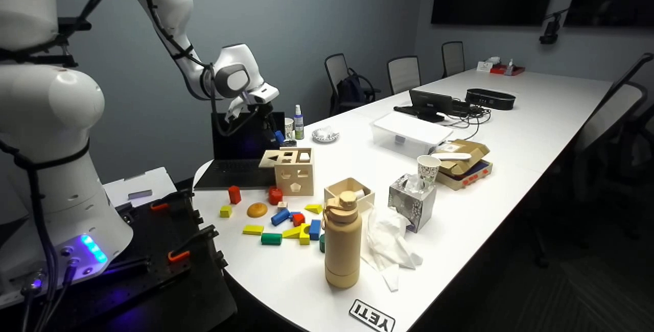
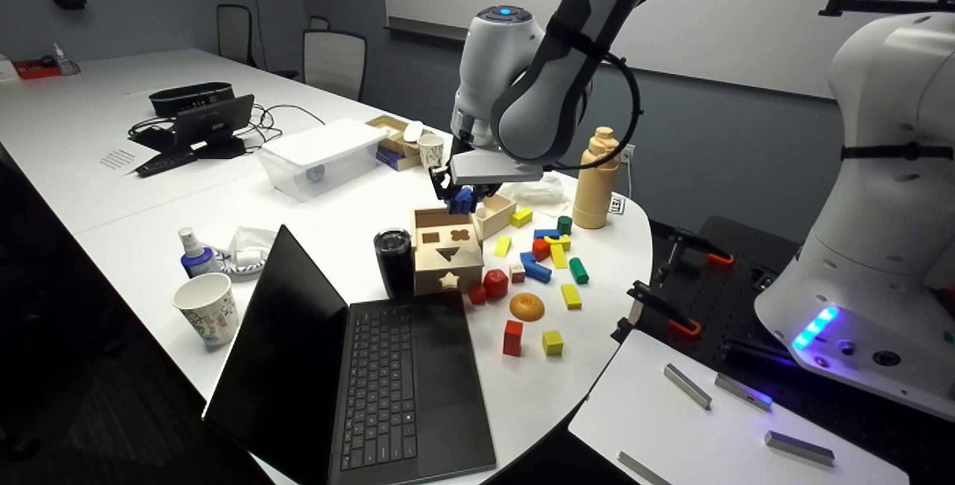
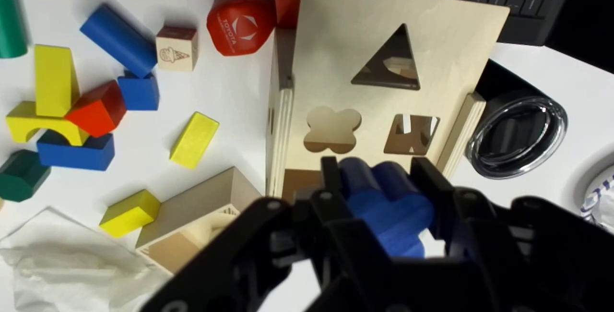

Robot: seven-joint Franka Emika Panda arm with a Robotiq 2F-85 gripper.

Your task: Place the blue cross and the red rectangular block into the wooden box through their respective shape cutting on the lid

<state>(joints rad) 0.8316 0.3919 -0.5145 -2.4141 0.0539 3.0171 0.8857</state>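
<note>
- Tool (image 3: pixel 376 170): jaws pressed against opposite sides of the blue cross (image 3: pixel 391 213), which is held near the uncovered end of the wooden box (image 1: pixel 294 180).
- Blue cross: judged light, stiff and hardly breakable; its painted faces may prove slippery. A hold across opposite sides near the upper end is advised, leaving the lower end free.
- Lid (image 3: pixel 371 103): set between rails (image 3: pixel 282 139), its triangle-holed end projecting toward the laptop (image 2: pixel 414 395). The four-lobed hole (image 3: pixel 336 125) is judged to be the match; it has not yet been entered. Whether lid and cross touch cannot be told.
- Wooden box: stood on the counter (image 1: pixel 286 281). A pentagon hole (image 1: pixel 295 187) is shown in an exterior view, a star hole (image 2: pixel 449 281) in an exterior view also; neither can be made out in the wrist view.
- Red block (image 3: pixel 98 109): laid beside a yellow block (image 3: pixel 55 81); an upright red block (image 2: pixel 512 338) is shown in both exterior views, not in the wrist view. Which is wanted cannot be told. Either is judged light and rigid, to be taken by two flat sides.
- Plastic bin (image 2: pixel 322 160): farther off; shown in both exterior views, absent from the wrist view.
</note>
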